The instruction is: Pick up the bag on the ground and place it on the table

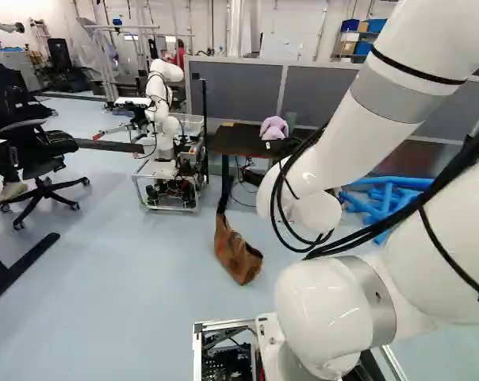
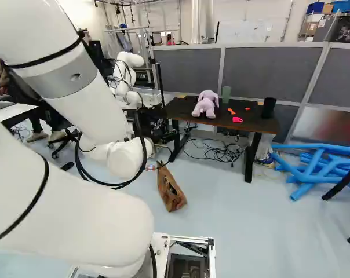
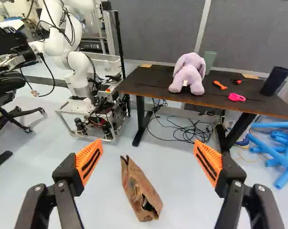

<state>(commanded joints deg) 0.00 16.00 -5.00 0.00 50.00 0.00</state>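
The end effector (image 3: 147,149) is wide, with its two orange pads (image 3: 89,160) far apart and nothing held in them. The brown bag (image 3: 141,195) is on the pale floor (image 3: 182,195), ahead of the end effector, and it shows in the space between the two fingers. It looks crumpled, with a dark patch near its closer end, and it touches neither finger. The table (image 3: 149,82) is farther off than the bag. On it sits a floppy purple stuffed toy (image 3: 188,75), with a green cup (image 3: 210,62) just behind it. A small orange thing (image 3: 220,85) and a bright pink thing (image 3: 236,97) lie between the toy and a tall dark cup (image 3: 275,81). A messy pile of black cords (image 3: 187,132) is on the floor under the table. Blue tubes (image 2: 314,168) lie in a heap at the right of the right base view. Another robot (image 1: 162,103), white too, stands on a cart with a metal frame (image 1: 170,208) near the table. A black chair with a wheeled foot (image 1: 47,147) is at the left of the left base view. Tall gray panels (image 2: 268,69) stand behind the table.
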